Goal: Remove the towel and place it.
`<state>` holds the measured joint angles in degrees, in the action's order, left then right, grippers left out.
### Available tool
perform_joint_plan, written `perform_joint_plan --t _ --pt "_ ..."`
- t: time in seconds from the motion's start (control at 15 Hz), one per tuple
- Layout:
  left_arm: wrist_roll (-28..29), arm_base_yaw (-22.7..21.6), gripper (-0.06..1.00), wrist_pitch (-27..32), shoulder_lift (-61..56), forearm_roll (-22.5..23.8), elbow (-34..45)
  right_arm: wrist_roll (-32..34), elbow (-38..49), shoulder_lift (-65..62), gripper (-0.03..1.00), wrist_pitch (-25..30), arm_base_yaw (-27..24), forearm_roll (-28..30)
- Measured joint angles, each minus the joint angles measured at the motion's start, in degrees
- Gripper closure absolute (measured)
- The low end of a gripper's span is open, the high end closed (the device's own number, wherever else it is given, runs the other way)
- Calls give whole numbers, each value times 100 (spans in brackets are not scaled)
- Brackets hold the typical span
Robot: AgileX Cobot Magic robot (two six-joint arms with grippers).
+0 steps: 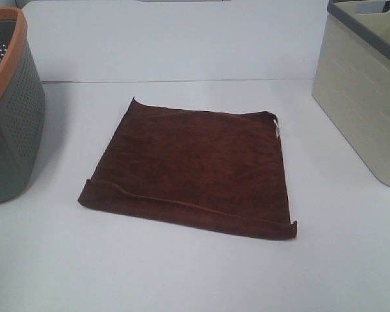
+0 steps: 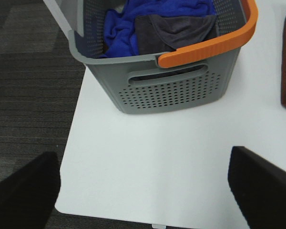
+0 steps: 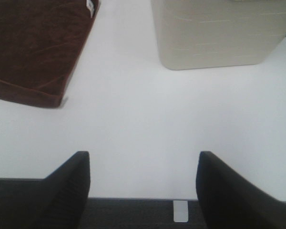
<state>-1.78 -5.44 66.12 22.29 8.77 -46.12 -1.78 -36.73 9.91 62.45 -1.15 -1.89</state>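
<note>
the white tabletop [image 1: 182,273] carries everything here. at its right edge, toward the far right corner, stands a beige basket [image 1: 361,97] with a dark grey rim. at the left edge stands a grey perforated basket [image 1: 10,110] with an orange rim; the left wrist view shows a blue cloth [image 2: 133,24] and a dark grey cloth [image 2: 174,28] lying bunched inside it.

the towel [image 1: 195,166], dark reddish-brown and plush, lies flat and folded in the middle of the tabletop, between the two baskets and touching neither. its near hem curls up a little at both near corners, and a small white tag [image 1: 277,130] sits at its far right corner.

the left tool [image 2: 143,186] hangs over the near left corner of the tabletop, near the grey basket, its jaws spread wide and released with nothing between them. the right tool [image 3: 143,186] hangs over the near edge of the tabletop, between the towel and the beige basket, its jaws apart and empty, touching nothing.
</note>
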Motion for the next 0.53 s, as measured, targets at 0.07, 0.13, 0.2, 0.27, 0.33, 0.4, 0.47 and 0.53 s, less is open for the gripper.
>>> perform_joint_plan --t 0.07,0.13,0.2,0.27,0.33,0.4,0.47,0.53 --pt "11 0 4 -46 -166 46 166 0 57 -115 41 0 0 69" --pt "86 0 4 -115 -458 80 458 0 149 -395 41 0 0 189" --pt "178 52 4 -155 -647 86 751 0 223 -710 41 0 0 189" --pt "241 132 4 -229 -773 92 1031 0 281 -957 41 -6 0 189" --pt "269 269 4 -281 -865 115 1226 0 332 -1014 41 0 0 189" --pt "241 407 4 -361 -963 183 1341 0 390 -1014 41 -6 0 189" --pt "143 561 4 -418 -1215 286 1478 0 556 -1014 41 -17 0 189" --pt "120 573 4 -504 -1432 275 1536 -11 619 -1014 41 -29 0 189"
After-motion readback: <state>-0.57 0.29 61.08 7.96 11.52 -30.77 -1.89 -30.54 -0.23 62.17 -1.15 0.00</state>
